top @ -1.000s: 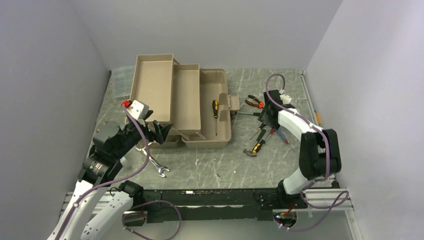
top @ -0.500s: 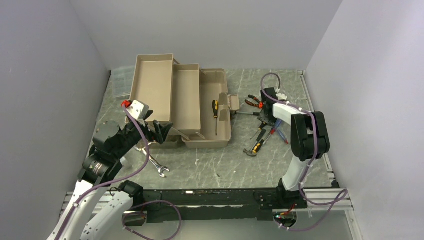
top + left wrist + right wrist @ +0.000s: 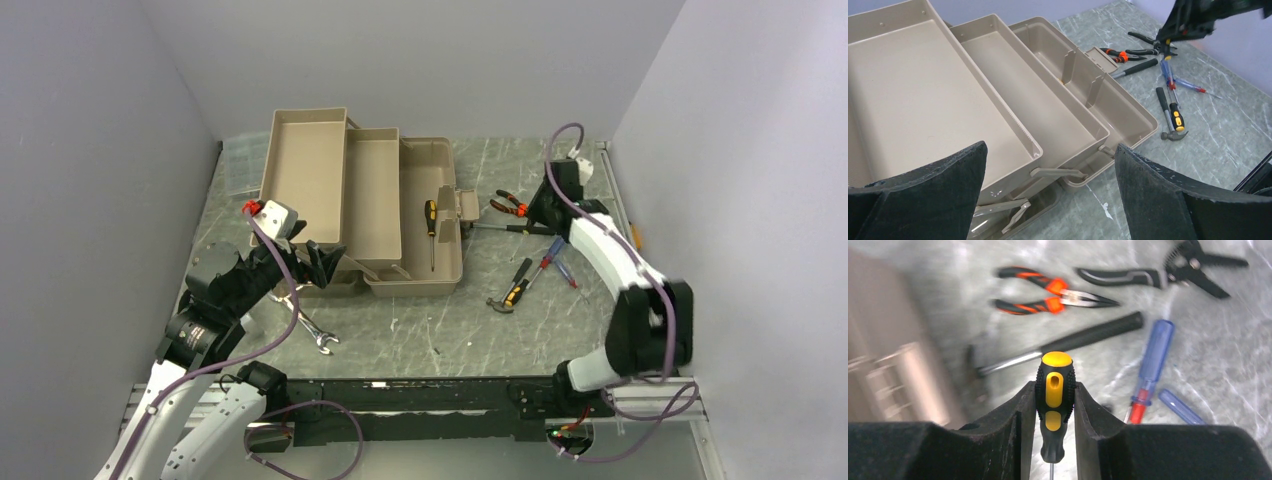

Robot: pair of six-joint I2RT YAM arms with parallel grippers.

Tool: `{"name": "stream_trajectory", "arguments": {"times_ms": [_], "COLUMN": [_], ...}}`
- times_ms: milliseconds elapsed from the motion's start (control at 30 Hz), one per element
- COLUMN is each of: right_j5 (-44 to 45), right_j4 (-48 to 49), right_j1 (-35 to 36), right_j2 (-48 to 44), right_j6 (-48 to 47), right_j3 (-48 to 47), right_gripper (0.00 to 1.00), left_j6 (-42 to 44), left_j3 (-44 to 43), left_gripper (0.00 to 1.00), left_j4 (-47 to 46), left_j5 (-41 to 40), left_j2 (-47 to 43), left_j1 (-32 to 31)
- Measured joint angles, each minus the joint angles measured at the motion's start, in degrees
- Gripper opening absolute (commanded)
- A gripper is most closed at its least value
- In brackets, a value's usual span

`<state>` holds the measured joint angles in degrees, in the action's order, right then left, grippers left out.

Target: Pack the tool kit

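Observation:
The tan toolbox (image 3: pixel 445 150) stands open at the back left with its fold-out trays (image 3: pixel 908 100) spread; a black-yellow screwdriver (image 3: pixel 431 230) lies in its bottom. My right gripper (image 3: pixel 548 208) hangs above the tool pile, shut on another black-yellow screwdriver (image 3: pixel 1056 370) by its handle, shaft pointing toward the front. Below it lie orange pliers (image 3: pixel 1048 295), black cutters (image 3: pixel 1168 270), a black-handled hammer (image 3: pixel 1088 335) and blue screwdrivers (image 3: pixel 1153 357). A second hammer (image 3: pixel 510 295) lies nearer. My left gripper (image 3: pixel 1050 150) hovers open at the toolbox's front left corner. A steel wrench (image 3: pixel 310 330) lies below it.
A clear compartmented organiser (image 3: pixel 243 160) sits at the back left beside the toolbox. Grey walls close in on the left, back and right. Bare marbled table (image 3: pixel 420 330) lies between the toolbox and the arm bases.
My right gripper has closed on the black-yellow screwdriver from the pile and lifted it, moving back. The left arm has not moved.

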<state>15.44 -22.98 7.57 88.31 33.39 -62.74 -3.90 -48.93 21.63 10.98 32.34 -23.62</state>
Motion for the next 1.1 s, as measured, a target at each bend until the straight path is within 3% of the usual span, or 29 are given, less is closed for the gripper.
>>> {"name": "stream_trajectory", "arguments": {"times_ms": [133, 300, 433, 533, 700, 900, 1000, 1033, 1067, 1100], "right_j5": [-9.2, -21.6, -30.2, -32.6, -34.5, -32.3, -30.3, -29.4, -28.5, -27.7], "right_j4": [5.8, 11.9, 14.6, 15.8, 17.6, 18.8, 17.7, 16.9, 16.1, 15.6], "right_j1": [0.0, 0.9, 5.5, 13.2, 21.3, 26.0, 27.9, 28.4, 28.9, 29.2], "right_j2": [-14.0, -19.5, -13.9, -7.4, 3.9, 19.0, 25.2, 27.4, 29.4, 30.6], "right_j6": [-2.9, -3.6, -3.1, -3.1, -1.6, 1.1, 2.1, 2.6, 3.0, 3.3], "right_j3": [3.0, 1.6, -3.2, -8.5, -18.6, -31.6, -36.6, -38.5, -40.1, -41.0], "right_gripper": [0.00, 0.00, 0.00, 0.00, 0.00, 0.03, 0.10, 0.19, 0.35, 0.43], "left_j6": [0.0, 0.0, 0.0, 0.0, 0.0, 0.0, 0.0, 0.0, 0.0, 0.0], "left_j3": [0.0, 0.0, 0.0, 0.0, 0.0, 0.0, 0.0, 0.0, 0.0, 0.0], "left_gripper": [0.99, 0.99, 0.99, 0.99, 0.99, 0.99, 0.99, 0.99, 0.99, 0.99], "left_j4": [0.0, 0.0, 0.0, 0.0, 0.0, 0.0, 0.0, 0.0, 0.0, 0.0], "left_j5": [0.1, 0.2, 0.3, 0.3, 0.3, 0.3, 0.3, 0.3, 0.3, 0.3], "left_j2": [0.0, 0.0, 0.0, 0.0, 0.0, 0.0, -0.2, -0.3, -0.4, -0.5], "left_j1": [0.0, 0.0, 0.0, 0.0, 0.0, 0.0, 0.0, 0.0, 0.0, 0.0]}}
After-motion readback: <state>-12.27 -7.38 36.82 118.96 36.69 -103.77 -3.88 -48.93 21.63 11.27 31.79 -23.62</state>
